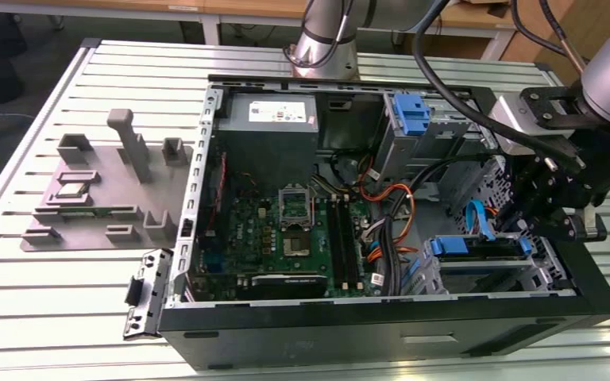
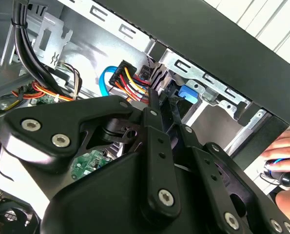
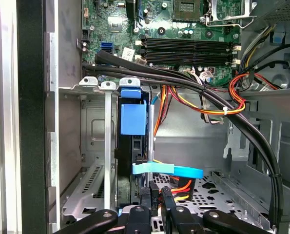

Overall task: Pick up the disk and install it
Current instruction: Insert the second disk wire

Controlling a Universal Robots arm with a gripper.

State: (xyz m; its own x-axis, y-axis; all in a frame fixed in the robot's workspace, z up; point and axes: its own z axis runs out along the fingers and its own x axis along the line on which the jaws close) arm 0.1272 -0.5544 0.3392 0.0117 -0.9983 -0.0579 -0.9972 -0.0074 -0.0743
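Observation:
The disk [image 3: 133, 119] stands on edge in the drive bay at the computer case's front corner, its blue frame facing me. It is also seen as a blue-framed block [image 1: 480, 248] in the exterior view and as a blue tab [image 2: 188, 92] in the second wrist view. My gripper [image 3: 155, 200] is slightly open right at the disk's near end, among the plugs and wires there, and its black fingers [image 2: 154, 105] point into the bay. I cannot tell whether the tips touch the disk. The arm's black wrist [image 1: 549, 198] hangs over the case's right side.
A blue ribbon cable [image 3: 166, 170] and orange, red and black wire bundles [image 3: 222, 105] cross the bay. The motherboard [image 1: 283, 230], grey power-supply box [image 1: 271, 115] and blue latch cage [image 1: 411, 115] fill the case. A grey fixture [image 1: 104, 190] sits at the left. A person's hand [image 2: 286, 161] is outside the case.

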